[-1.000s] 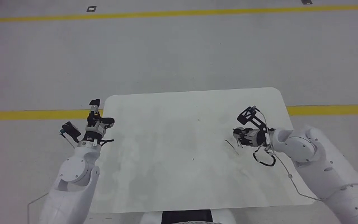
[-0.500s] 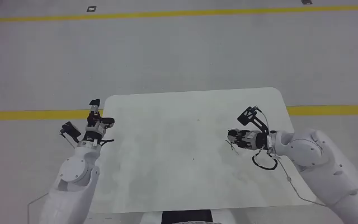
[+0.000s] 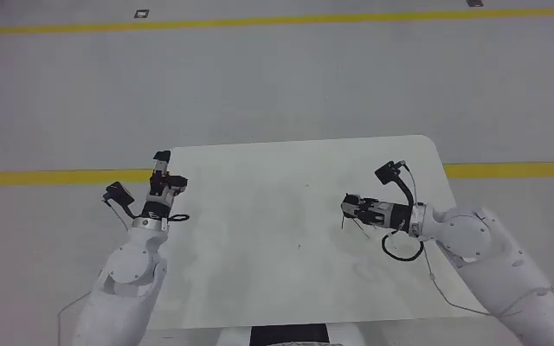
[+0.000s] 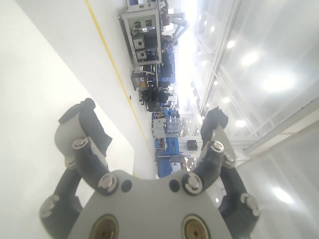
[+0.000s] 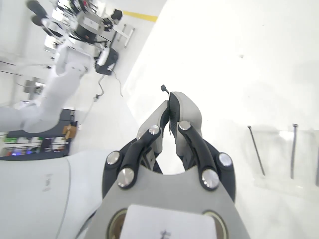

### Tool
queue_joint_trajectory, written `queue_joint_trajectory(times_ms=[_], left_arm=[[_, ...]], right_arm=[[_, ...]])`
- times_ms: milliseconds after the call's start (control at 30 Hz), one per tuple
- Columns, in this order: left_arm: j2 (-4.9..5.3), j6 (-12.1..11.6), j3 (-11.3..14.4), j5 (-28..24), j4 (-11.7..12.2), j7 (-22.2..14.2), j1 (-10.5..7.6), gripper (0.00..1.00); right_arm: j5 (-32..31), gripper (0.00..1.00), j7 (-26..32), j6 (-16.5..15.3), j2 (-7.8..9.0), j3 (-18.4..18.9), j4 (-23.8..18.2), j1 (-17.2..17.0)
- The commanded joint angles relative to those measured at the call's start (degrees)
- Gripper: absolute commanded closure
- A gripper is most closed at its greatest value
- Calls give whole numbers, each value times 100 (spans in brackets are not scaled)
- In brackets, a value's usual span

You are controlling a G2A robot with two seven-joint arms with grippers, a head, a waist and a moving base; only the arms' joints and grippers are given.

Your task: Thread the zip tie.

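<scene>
The right end effector (image 5: 171,99) is closed narrow on a thin black plastic zip tie (image 5: 170,128), with the strap pinched between its two ribbed pads. The tie's small square head pokes out just past the fingertips. A short length of strap shows behind the pads, in the gap between the finger links. In the top view this end effector hangs over the right part of the white rounded-corner table (image 3: 260,259), its fingertips pointing toward the table's middle.

Off to one side of this end effector, well apart from the held tie, three loose dark zip ties (image 5: 256,150) lie flat on the table. They are near each other but not touching, on what looks like a clear plastic sheet (image 5: 276,177).

The left end effector (image 4: 150,110) stands wide open, its two dark-padded fingers far apart with nothing between them. One finger is over the table's left edge near the far corner, and the other reaches out past that edge over the grey floor, close to a yellow floor line (image 3: 52,176). The two end effectors are well apart, with the bare middle of the table between them.
</scene>
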Motion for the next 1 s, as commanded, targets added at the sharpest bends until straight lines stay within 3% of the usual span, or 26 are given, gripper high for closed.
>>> queue_joint_trajectory(times_ms=[0, 267, 600, 700, 733, 867, 967], left_arm=[[-18, -99, 180, 328, 16, 73, -71, 0], [-112, -491, 923, 1798, 144, 607, -374, 0], [-115, -509, 952, 1867, 151, 626, -381, 0], [-129, -740, 1157, 1902, 53, 361, -413, 0], [-131, -838, 1234, 2139, 36, 317, -440, 0], [-186, -903, 1631, 2888, 70, 530, -656, 0], [-260, -870, 2032, 3268, 188, 660, -973, 0]], right_arm=[[180, 100, -50, 0, -33, -86, 102, 73], [1181, 100, -40, 0, -210, -432, 771, 427], [1289, 100, -29, 0, -224, -452, 821, 454], [1518, 100, -275, 191, -266, -494, 844, 407], [1815, 100, -342, 313, -294, -508, 918, 413], [2374, 100, -360, 585, -370, -565, 1087, 543], [2730, 100, -336, 749, -432, -629, 1207, 656]])
